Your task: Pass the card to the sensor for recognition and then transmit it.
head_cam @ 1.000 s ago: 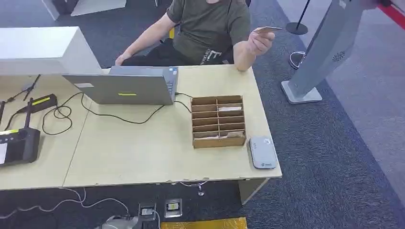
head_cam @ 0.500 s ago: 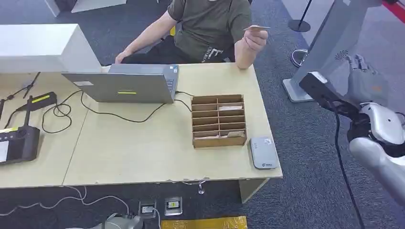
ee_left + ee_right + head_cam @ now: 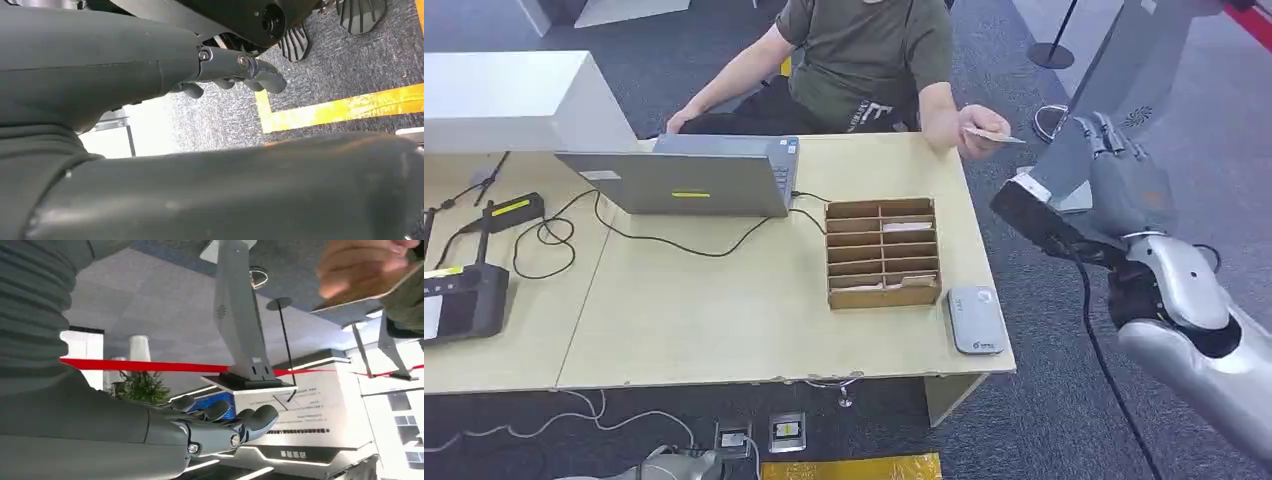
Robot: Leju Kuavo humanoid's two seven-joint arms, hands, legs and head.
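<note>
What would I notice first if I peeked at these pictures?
Probably the robot's big silver right arm, with its grey right hand raised beside the table's right end, fingers apart and holding nothing. Just past it, a person's hand holds out a card over the table's far right corner. Then the wooden box of little slots on the table, with a small grey sensor beside it.

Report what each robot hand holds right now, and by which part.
Nothing. The right hand is raised, empty, fingers apart. The left hand hangs empty, fingers nearly straight. A person's hand holds the thin tan card by one end.
</note>
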